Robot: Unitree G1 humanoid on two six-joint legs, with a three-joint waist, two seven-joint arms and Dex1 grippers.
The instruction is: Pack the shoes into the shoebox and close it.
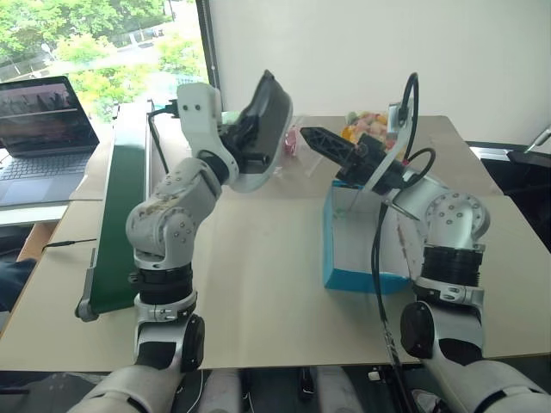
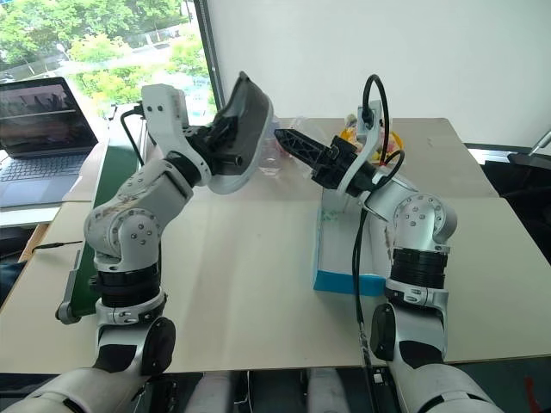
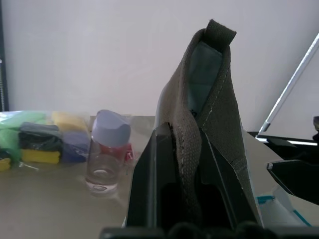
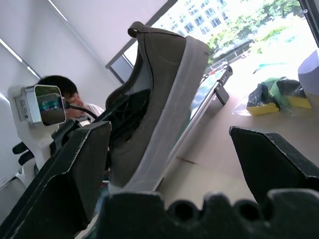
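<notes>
My left gripper (image 1: 245, 142) is shut on a dark grey shoe (image 1: 269, 120) with a whitish rim and holds it up in the air over the middle of the table, heel end up. In the left wrist view the black fingers (image 3: 149, 174) pinch the shoe's collar (image 3: 209, 99). My right gripper (image 1: 314, 142) points at the shoe from the right, open, a short way from its sole; the shoe (image 4: 154, 104) stands just beyond its spread fingers (image 4: 75, 169). The turquoise shoebox (image 1: 362, 277) sits open on the table under my right arm, white inside.
A laptop (image 1: 39, 129) stands at the far left beside a long green board (image 1: 120, 206). A bag of coloured items (image 1: 366, 125) and a small bottle with a lilac cap (image 3: 105, 154) lie at the table's back. A person (image 4: 57, 87) sits beyond.
</notes>
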